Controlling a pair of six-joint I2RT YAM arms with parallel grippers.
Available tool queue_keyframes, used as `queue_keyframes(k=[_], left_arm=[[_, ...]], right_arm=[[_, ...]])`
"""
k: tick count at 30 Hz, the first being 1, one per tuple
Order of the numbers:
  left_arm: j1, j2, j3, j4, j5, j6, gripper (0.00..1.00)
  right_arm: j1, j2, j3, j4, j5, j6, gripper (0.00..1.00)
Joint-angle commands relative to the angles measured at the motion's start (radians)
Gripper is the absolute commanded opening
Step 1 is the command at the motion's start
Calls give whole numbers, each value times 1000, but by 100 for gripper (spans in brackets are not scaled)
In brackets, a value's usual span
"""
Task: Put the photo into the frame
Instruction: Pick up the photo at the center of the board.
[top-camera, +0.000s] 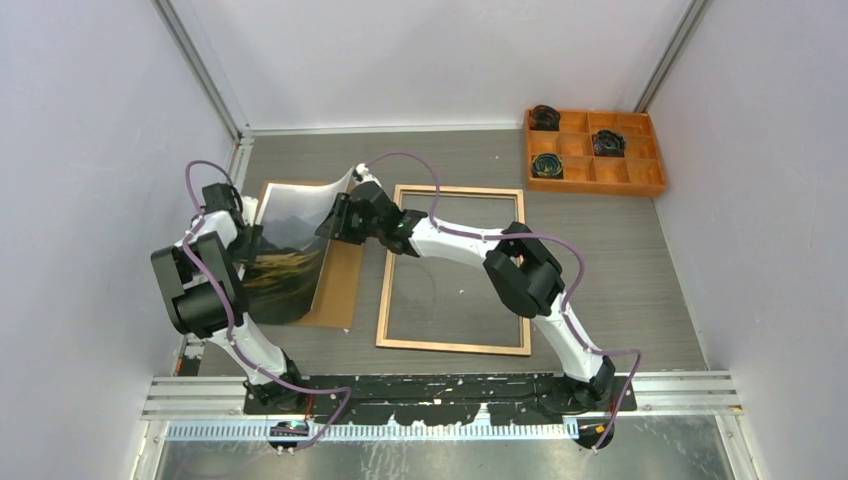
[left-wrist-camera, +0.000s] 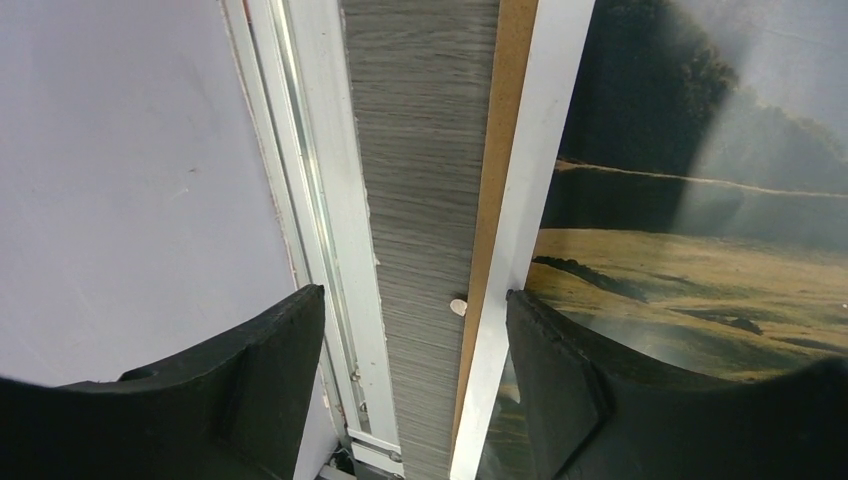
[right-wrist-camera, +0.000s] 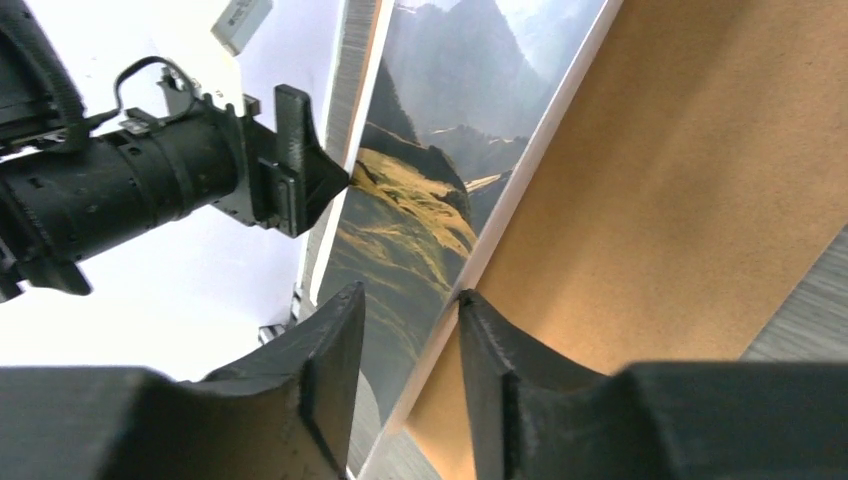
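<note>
The photo (top-camera: 290, 250) is near the table's left edge, with only its right side lifted. It is bowed upward, with its long axis running from the near edge toward the far edge. Beneath it the brown backing panel (top-camera: 340, 285) lies flat. The frame (top-camera: 385, 300) lies flat just beside that panel, on the side toward the table's right edge, with its wood-coloured back up. Its long axis is parallel to the photo's.

The right claw (right-wrist-camera: 405, 295) reaches over the frame's far left corner to the long edge of the photo that faces the frame. In the right wrist view the white border runs up between the two jaws. They are partway closed around it with a gap showing, and they do not pinch the paper yet. The left claw (left-wrist-camera: 415, 300) stands at the opposite long edge, jaws wide apart. That border sits inside the gap close to one jaw and is not squeezed.

The coming move likely turns on one fact: the frame's opening lies sideways from the photo, across its short axis, toward the right edge of the table. The print would probably have to travel that way without turning, keeping its long edges parallel to the frame's rails. The right arm is nearer the frame and sits at the leading edge, while the left arm is at the trailing one.
</note>
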Motion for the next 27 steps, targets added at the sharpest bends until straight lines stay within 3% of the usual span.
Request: queue_keyframes(k=[1,10,17,23,27], left_arm=[[-10,31,-3,-135,143,-31,70],[4,-28,80,-252,165,-25,77],[38,-142,190,-398,218,-37,99],[38,-221,216,-467,289,-53,100],[38,-231,185,-467,295,-57,100]], right_arm=[[-6,2,5,12,17,3,40],[-6,-43,-14,-38,38,-47,2],[-47,-294,-129,-133,65,-214,1],[-189,-702,-276,-338,64,-423,1],[-215,-951,-214,-651,319,-663,1]])
